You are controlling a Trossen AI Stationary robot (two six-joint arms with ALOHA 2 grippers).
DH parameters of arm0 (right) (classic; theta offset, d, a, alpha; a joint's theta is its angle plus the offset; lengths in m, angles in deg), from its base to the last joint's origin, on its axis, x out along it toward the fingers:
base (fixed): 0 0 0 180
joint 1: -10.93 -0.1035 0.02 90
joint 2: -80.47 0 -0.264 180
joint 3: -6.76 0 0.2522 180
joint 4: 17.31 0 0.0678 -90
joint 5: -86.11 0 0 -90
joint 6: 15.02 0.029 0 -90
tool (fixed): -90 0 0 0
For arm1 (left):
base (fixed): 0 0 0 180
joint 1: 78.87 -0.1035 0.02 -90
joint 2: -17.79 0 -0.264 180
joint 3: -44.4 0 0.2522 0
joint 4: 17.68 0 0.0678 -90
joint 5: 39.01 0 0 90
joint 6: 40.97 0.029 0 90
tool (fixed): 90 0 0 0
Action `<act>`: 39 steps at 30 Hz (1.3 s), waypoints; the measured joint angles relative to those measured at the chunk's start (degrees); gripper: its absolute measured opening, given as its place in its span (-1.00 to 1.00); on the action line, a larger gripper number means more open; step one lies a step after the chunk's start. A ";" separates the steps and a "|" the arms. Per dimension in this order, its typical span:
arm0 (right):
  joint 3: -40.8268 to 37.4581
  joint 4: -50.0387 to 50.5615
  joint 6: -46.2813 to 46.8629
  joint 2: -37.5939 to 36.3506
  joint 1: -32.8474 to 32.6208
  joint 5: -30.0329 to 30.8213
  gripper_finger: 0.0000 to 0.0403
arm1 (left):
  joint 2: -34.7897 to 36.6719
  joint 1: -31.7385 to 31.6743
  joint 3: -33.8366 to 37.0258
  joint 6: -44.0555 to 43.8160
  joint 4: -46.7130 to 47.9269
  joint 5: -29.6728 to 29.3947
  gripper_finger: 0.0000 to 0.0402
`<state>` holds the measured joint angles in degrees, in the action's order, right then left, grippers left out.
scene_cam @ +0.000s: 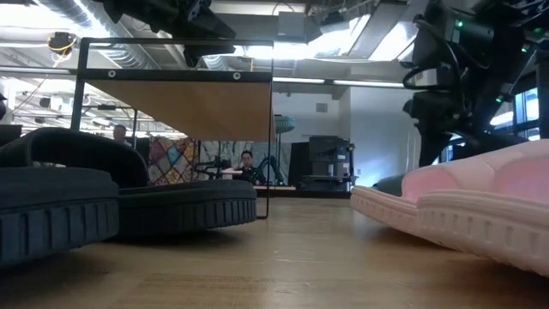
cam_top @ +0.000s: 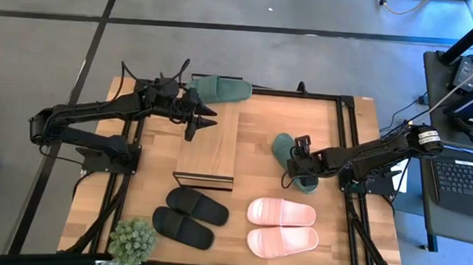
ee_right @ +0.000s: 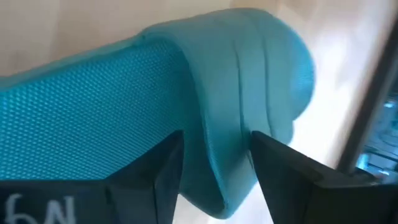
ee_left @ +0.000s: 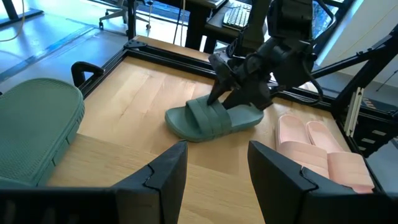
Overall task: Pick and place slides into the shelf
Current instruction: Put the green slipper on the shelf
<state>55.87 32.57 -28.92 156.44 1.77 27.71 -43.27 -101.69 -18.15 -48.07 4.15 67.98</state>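
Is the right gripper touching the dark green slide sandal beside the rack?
Touching. In the right wrist view, the right gripper has its fingers closing on the dark green slide sandal's broad strap.

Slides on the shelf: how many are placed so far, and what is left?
None sits squarely on the shelf. One green slide lies at its far edge beside the open left tool. The right tool is closing on the other green slide. Black pair and pink pair remain.

text: none legible | marks: faint scrawl by right claw [ee_right: 214, 155] (unreadable)
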 joint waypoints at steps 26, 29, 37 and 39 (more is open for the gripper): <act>9.49 -0.10 -15.17 0.09 0.00 26.03 -0.93 | 0.00 0.27 0.00 -10.76 -1.59 0.02 -0.20; 13.64 0.60 -22.58 0.09 0.00 30.89 -0.93 | 0.00 0.24 0.00 -17.08 -2.45 0.00 -0.20; 25.91 -4.43 -43.50 0.02 -0.11 34.41 -0.93 | -0.12 -4.47 0.00 -30.19 -6.56 2.49 -0.20; 28.04 -8.13 -48.55 -0.02 -0.22 32.06 -0.93 | -0.50 -6.25 0.01 -32.94 -6.46 4.67 -0.20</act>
<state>83.92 24.44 -77.48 156.41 1.55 59.77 -43.77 -107.94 -18.15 -81.01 -2.31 72.65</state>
